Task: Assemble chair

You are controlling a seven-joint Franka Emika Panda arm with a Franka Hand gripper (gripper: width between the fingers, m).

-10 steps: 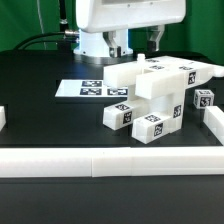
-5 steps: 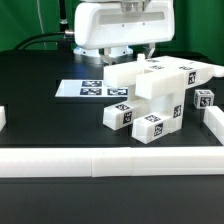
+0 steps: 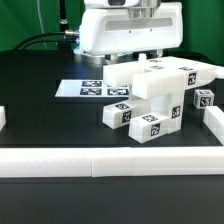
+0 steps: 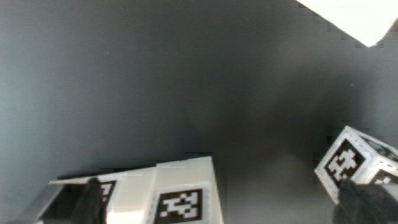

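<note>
The chair's white tagged pieces stand in a cluster at the exterior view's right: a joined stack of slabs (image 3: 165, 82), a tagged block (image 3: 150, 127) in front of it, another block (image 3: 118, 113) to its left and a short post (image 3: 203, 99) at the far right. My gripper (image 3: 131, 58) hangs under the big white hand, just above and behind the stack, holding nothing. In the wrist view my gripper (image 4: 228, 205) is open, its dark fingers (image 4: 71, 205) wide apart. A tagged white piece (image 4: 169, 195) lies below, with another (image 4: 356, 160) near the other finger.
The marker board (image 3: 92, 89) lies flat on the black table (image 3: 40, 120) left of the cluster. A long low white border wall (image 3: 100, 162) runs along the front, with short wall ends at the left (image 3: 3, 118) and right (image 3: 214, 125). Cables hang behind the arm.
The white hand has dropped lower over the back of the chair pieces. The pieces have shifted slightly and the jaws stay wide.
</note>
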